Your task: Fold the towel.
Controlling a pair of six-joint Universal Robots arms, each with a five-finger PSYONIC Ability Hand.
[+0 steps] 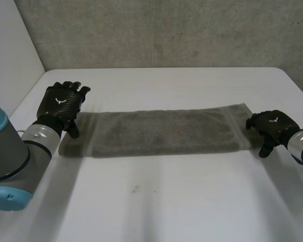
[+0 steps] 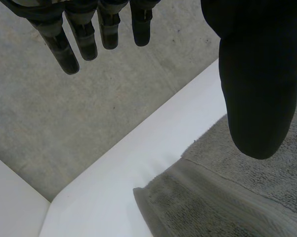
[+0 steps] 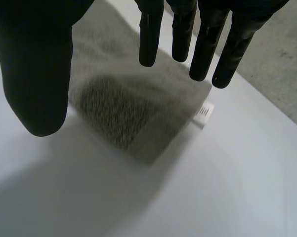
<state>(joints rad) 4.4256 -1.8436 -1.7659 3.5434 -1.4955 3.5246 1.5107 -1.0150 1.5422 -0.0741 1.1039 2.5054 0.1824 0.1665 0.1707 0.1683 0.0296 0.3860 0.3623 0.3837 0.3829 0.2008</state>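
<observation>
The left robot hand (image 1: 60,103), fingers straight and empty, is at one short end of the long grey terry towel (image 1: 156,132); the right robot hand (image 1: 272,126), equally slack, is at the other; the towel's long axis runs hand to hand across the white tabletop (image 1: 166,201)

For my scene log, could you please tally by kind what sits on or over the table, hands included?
Long grey terry towel: 1
Small white label on the towel: 1
Black robot hands: 2, the left hand and the right hand
Total: 4
</observation>
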